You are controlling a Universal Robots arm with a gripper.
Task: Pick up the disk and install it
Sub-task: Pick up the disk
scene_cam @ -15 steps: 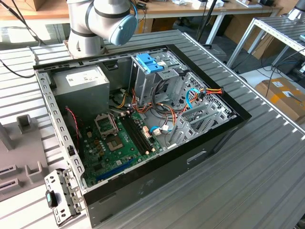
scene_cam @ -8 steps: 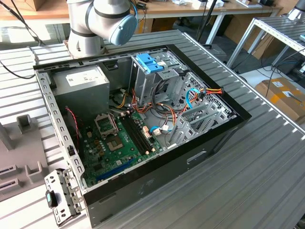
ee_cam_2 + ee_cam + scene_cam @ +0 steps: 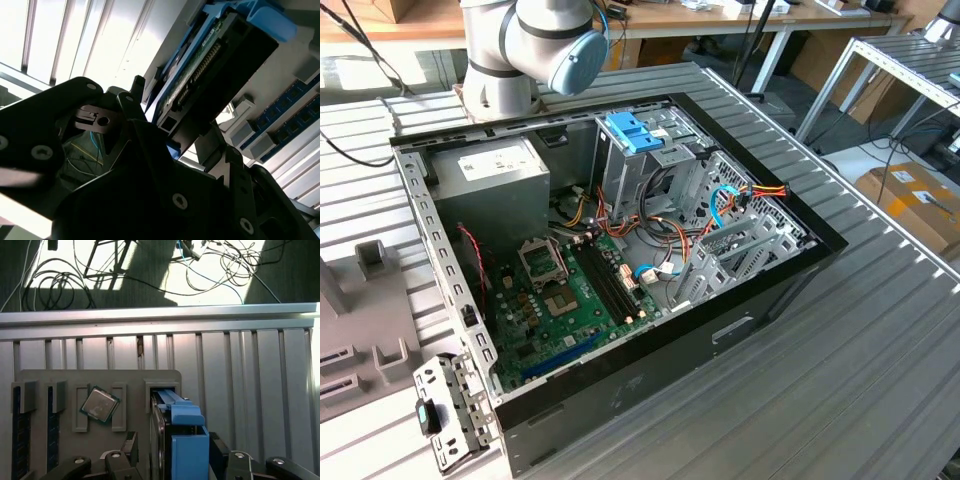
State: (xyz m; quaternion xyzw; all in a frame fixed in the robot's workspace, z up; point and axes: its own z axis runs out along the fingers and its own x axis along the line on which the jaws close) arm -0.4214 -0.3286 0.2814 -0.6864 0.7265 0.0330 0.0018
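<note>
Open fingers straddle the disk (image 3: pixel 187 450) across its faces; it stands on edge, far end at the grey holder (image 3: pixel 100 377).

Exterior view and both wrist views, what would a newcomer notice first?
In the exterior view, the open computer case sits on the ribbed metal table, its green motherboard exposed. In the first wrist view, the disk with blue rails stands on edge in a slot of the grey holder, the gripper straddling it, with a processor chip in a recess beside it.
</note>
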